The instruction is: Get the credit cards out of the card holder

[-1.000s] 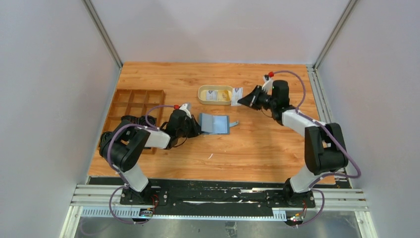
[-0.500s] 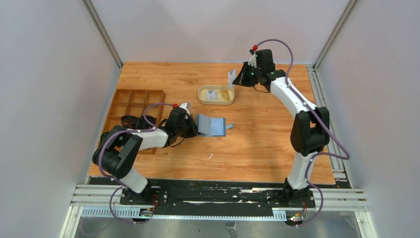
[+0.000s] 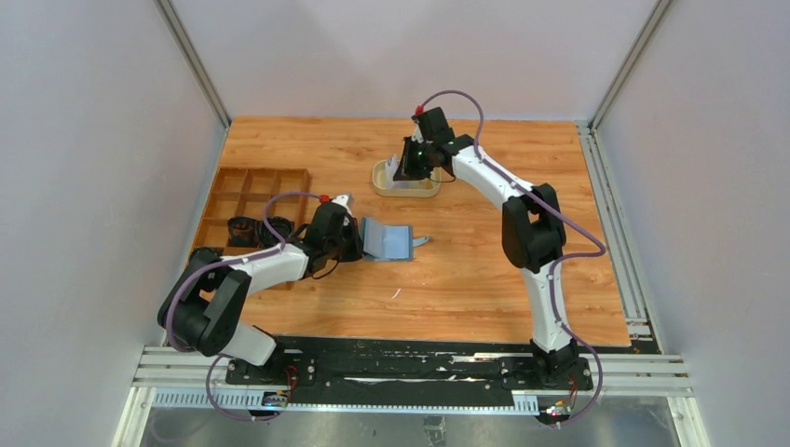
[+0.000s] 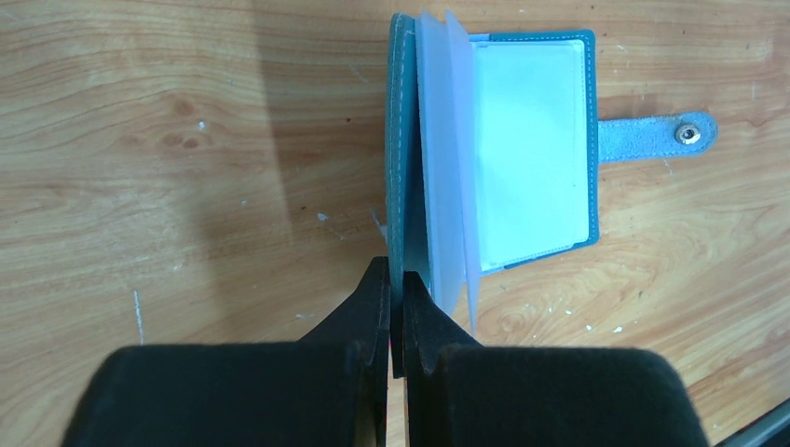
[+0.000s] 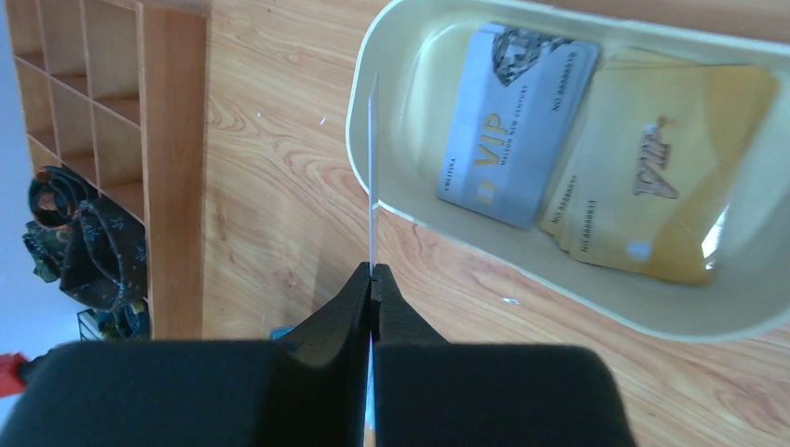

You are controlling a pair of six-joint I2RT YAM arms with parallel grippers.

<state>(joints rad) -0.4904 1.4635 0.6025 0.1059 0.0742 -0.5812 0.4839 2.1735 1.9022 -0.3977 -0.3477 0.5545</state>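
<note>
Credit card (image 5: 373,158) is pinched edge-on in the right gripper (image 5: 372,279), jaws squeezed tight on it, hanging right over the tray (image 5: 652,321) at its left rim, upper middle of the overhead view. Drop it now and it could clip the rim and bounce outside, imo. Left gripper (image 4: 396,279) is clamped on the cover of the card holder (image 4: 531,140), mid-frame.

1. Left arm (image 3: 270,264): white link shells, chunky black joints.
2. Right arm (image 3: 484,177): same white-and-black build.
3. Purple cables (image 3: 454,92) run along both, with red caps (image 3: 419,110) at the wrists.
4. Fingers (image 4: 373,307): matte black, tapering wedges.
</note>
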